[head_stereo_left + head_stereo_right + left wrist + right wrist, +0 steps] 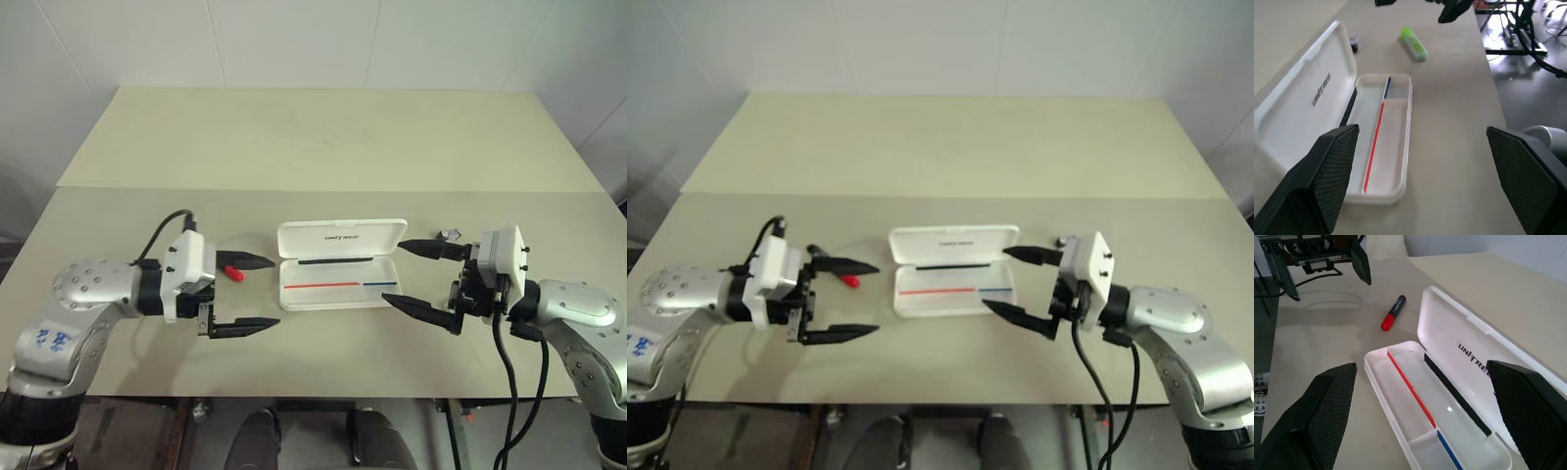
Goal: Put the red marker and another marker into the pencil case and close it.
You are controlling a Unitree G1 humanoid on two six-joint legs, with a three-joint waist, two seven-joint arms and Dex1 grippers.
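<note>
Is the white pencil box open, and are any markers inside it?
Open: the pencil case has its lid folded back. No markers inside; the red marker and green marker lie on the table.

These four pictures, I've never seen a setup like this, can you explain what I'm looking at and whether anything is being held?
It is a two-armed robot at a table. Two pictures come from cameras on its head, looking down; the other two come from cameras on each wrist, looking along the black fingers. The left gripper and the right gripper both stand open and hold nothing. Between them lies the pencil case, white, lid open. The red marker lies on the table on the left gripper's side; a green marker and a small dark object lie on the right gripper's side.
</note>
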